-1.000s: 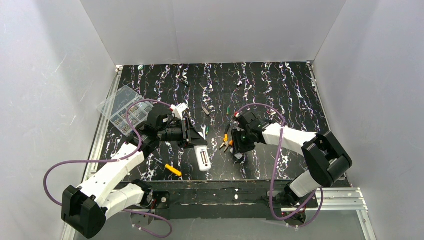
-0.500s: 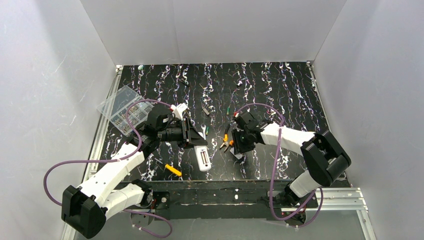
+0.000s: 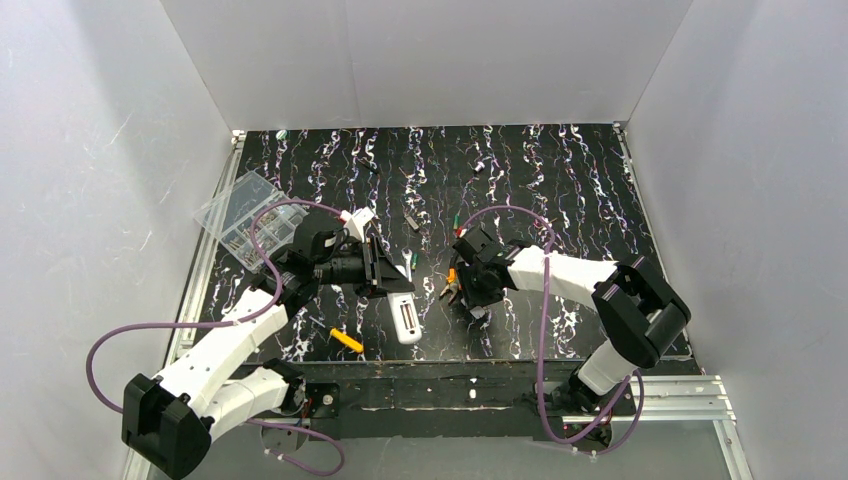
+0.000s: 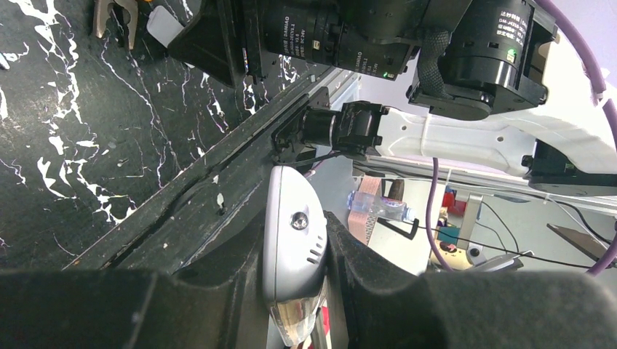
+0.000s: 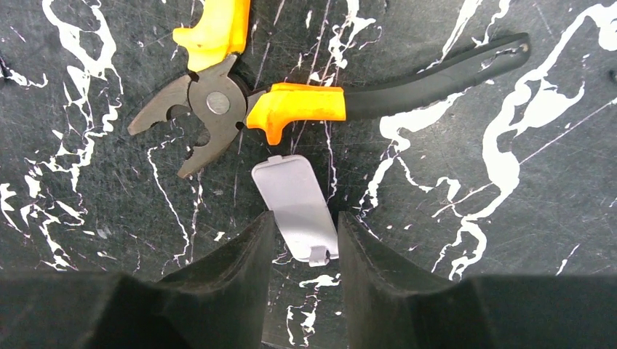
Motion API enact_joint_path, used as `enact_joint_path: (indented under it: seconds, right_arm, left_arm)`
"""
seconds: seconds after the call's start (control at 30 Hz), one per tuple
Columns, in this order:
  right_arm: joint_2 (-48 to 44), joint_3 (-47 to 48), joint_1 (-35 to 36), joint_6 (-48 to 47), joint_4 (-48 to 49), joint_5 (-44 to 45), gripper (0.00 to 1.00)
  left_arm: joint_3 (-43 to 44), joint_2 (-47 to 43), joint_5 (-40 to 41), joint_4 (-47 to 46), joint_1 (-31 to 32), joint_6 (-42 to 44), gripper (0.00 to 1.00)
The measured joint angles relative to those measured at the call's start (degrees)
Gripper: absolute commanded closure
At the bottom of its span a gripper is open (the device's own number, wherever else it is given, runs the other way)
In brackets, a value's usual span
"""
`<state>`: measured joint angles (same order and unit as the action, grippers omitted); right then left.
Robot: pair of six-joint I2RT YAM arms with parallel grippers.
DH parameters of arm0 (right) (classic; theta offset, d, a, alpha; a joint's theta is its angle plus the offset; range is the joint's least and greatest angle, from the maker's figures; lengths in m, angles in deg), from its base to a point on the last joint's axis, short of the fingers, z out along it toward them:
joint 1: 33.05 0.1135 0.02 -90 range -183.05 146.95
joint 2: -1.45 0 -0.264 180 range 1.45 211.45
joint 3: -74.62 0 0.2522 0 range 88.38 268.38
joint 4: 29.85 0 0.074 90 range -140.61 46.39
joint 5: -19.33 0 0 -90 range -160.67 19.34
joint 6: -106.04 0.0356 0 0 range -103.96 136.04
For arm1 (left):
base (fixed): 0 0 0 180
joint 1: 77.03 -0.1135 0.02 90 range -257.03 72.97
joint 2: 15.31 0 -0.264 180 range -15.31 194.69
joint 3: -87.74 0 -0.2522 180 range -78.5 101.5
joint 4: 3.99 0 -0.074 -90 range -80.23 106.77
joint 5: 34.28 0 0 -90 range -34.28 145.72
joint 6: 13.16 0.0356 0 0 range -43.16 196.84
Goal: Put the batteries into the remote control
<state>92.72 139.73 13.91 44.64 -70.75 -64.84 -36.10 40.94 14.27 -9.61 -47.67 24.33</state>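
My left gripper (image 3: 388, 288) is shut on the white remote control (image 3: 405, 319) and holds it near the table's front edge. In the left wrist view the remote control (image 4: 292, 251) stands on edge, clamped between the pads of the left gripper (image 4: 291, 222). My right gripper (image 5: 304, 218) is low over the table and open, its fingers close on either side of a small loose white cover piece (image 5: 295, 207) lying flat. In the top view the right gripper (image 3: 470, 298) is right of the remote. One small green battery (image 3: 412, 258) lies just behind the left gripper.
Orange-and-black pliers (image 5: 218, 102) lie just beyond the cover piece, also in the top view as pliers (image 3: 450, 283). A yellow-handled tool (image 3: 347, 341) lies at the front left. A clear compartment box (image 3: 243, 215) sits at the left edge. A small grey metal bit (image 3: 411, 222) lies mid-table.
My right gripper has shifted left, closer to the pliers and the remote. The left gripper and the remote have not moved.
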Motion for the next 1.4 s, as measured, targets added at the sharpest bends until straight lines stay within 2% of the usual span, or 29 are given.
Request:
enact_joint_path:
  seconds: [0.47,0.6,0.63,0.67,0.77,1.4]
  right_arm:
    - [0.70,0.79,0.17,1.29,-1.36,1.64,0.63]
    - [1.38,1.38,0.44,1.46,-1.95,2.08,0.73]
    - [1.49,1.42,0.44,1.49,-2.08,2.10,0.77]
    - [1.51,1.44,0.44,1.49,-2.12,2.12,0.88]
    - [2.05,2.01,0.46,1.60,-2.73,2.19,0.98]
    - [-0.04,1.33,2.03,2.99,-5.64,3.28,0.99]
  left_arm:
    - [-0.76,-0.72,0.00,0.17,0.00,0.00,1.00]
    - [-0.79,-0.81,0.00,0.17,0.00,0.00,1.00]
    - [-0.79,-0.83,0.00,0.17,0.00,0.00,1.00]
    - [-0.79,-0.87,0.00,0.17,0.00,0.00,1.00]
    - [-0.79,-0.98,0.00,0.17,0.00,0.02,1.00]
    - [-0.79,-0.98,0.00,0.17,-0.02,0.00,1.00]
